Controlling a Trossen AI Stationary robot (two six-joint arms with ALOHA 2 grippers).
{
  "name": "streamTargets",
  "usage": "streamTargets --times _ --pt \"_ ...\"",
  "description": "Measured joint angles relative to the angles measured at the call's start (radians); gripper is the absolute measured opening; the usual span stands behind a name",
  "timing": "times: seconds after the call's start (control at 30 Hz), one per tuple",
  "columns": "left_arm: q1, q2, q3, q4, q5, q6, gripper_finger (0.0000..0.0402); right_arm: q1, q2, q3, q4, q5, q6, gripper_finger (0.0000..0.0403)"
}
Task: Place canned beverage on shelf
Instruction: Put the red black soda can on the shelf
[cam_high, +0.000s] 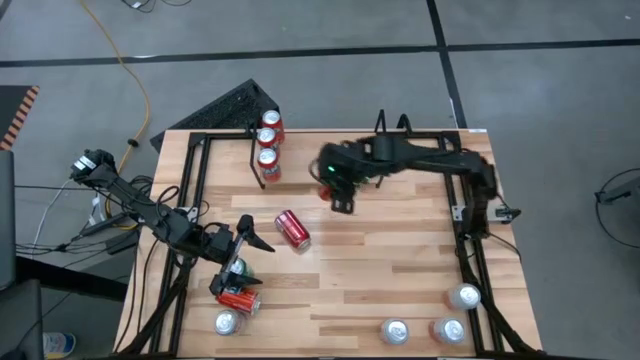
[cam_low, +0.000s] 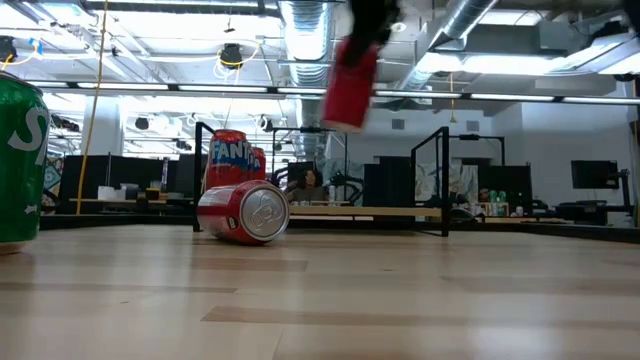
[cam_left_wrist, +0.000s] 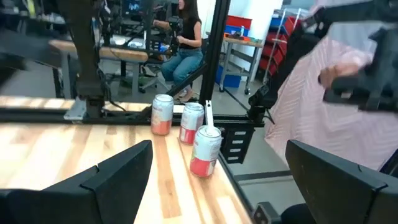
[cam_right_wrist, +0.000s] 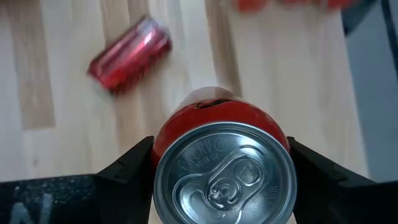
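Nearby, toppled red can (cam_high: 293, 229) below right hand (cam_high: 340, 196)

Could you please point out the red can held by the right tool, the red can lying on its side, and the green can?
Held red can (cam_right_wrist: 224, 171), right wrist view, silver lid.
Lying red can (cam_high: 293, 229), high view, side wall.
Green can (cam_low: 20, 160), low view, side wall.

I saw bare wood ahead of the shelf (cam_high: 262, 150), which already held 3 cans; 1 fallen red can (cam_high: 292, 229) lay nearby.
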Motion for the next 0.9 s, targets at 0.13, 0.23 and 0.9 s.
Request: streamTargets --times 0.13,0.23,0.9 --pt "0.000 -0.016 0.000 -0.042 0.003 -0.084 0.0355 -0.065 0.103 0.110 -0.045 -0.041 -0.080 0.0262" --pt "-0.001 -0.043 0.000 -0.099 0.004 -0.133 0.0355 -0.114 0.163 0.137 -0.037 -0.072 -0.127 0.0262" --pt "-0.006 -0.131 0.000 -0.245 -0.122 -0.176 0.0355 -0.242 0.325 0.161 0.002 -0.126 -0.228 0.0286"
